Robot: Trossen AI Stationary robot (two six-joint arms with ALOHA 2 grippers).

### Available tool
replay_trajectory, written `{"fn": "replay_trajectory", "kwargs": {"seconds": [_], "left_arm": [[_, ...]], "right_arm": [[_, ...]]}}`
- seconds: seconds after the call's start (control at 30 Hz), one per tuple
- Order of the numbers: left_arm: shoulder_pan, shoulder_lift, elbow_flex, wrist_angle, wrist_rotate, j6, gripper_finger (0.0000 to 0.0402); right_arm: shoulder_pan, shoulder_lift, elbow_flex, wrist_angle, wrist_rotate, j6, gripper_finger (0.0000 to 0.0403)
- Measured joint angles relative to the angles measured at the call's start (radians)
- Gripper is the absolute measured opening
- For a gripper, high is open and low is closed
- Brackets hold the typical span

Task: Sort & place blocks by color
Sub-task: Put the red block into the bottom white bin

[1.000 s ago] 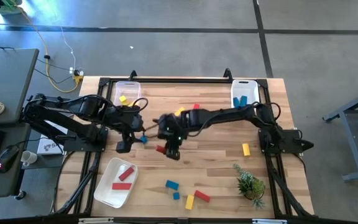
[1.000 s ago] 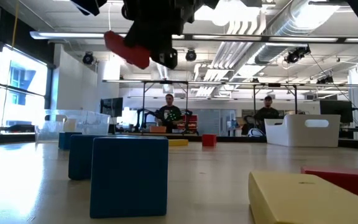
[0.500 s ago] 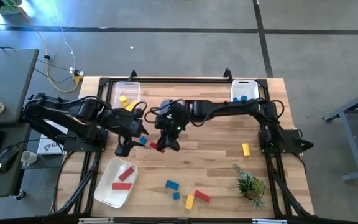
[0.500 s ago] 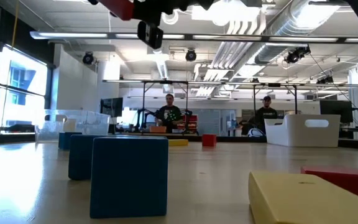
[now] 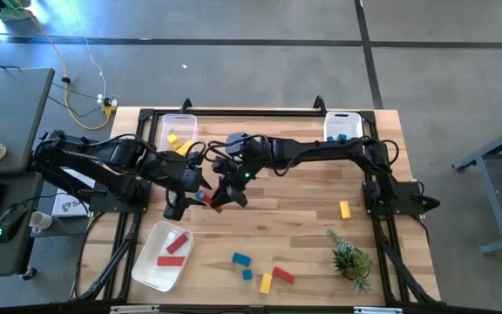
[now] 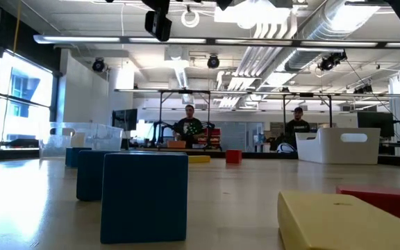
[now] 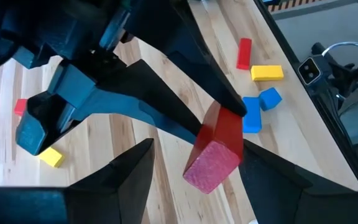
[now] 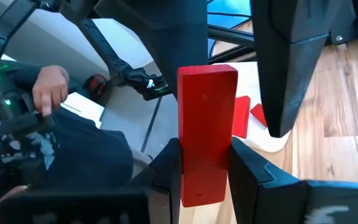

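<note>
Since the earlier frame, the right arm has carried its red bar away from the middle of the table toward the left arm, and it has risen out of the table-level view. The right gripper (image 5: 219,197) now hangs over the table just beside the left gripper (image 5: 177,197), its fingers closed on the red bar (image 8: 206,134). In the left wrist view, the same bar (image 7: 218,149) juts out lengthwise between the left arm's own dark fingers (image 7: 126,177), which stand open on either side of it without touching it.

This looks like a handover step in sorting the blocks by color: the red bar passing from the right arm to the left. A white tray (image 5: 149,262) near the table's front left already holds two red blocks (image 5: 173,245), so it is likely the red bar's destination. A clear bin (image 5: 168,124) at the back left holds yellow, and a white bin (image 5: 332,126) at the back right holds blue.

Loose blocks (image 5: 264,276) still lie near the front edge, and a yellow block (image 5: 345,209) sits toward the right, close to a small green plant (image 5: 351,259).

Next, the left fingers would need to close squarely on the bar's free end before the right fingers let go.
</note>
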State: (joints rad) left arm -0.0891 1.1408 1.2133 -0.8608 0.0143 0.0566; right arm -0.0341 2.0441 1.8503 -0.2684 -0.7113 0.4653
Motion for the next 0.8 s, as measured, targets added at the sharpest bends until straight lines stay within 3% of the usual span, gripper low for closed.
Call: {"fn": "replay_trajectory", "kwargs": {"seconds": [0.17,0.57,0.8], "left_arm": [[0.000,0.000,0.000,0.000,0.000,0.000,0.0194],[0.000,0.000,0.000,-0.005,0.015,0.043,0.0060],[-0.007,0.000,0.000,-0.005,0.023,0.059,0.0051]], "right_arm": [[0.000,0.000,0.000,0.002,0.000,0.006,0.0071],[-0.009,0.000,0.000,0.001,-0.010,0.028,0.0071],[-0.010,0.000,0.000,0.001,-0.016,0.032,0.0072]]}}
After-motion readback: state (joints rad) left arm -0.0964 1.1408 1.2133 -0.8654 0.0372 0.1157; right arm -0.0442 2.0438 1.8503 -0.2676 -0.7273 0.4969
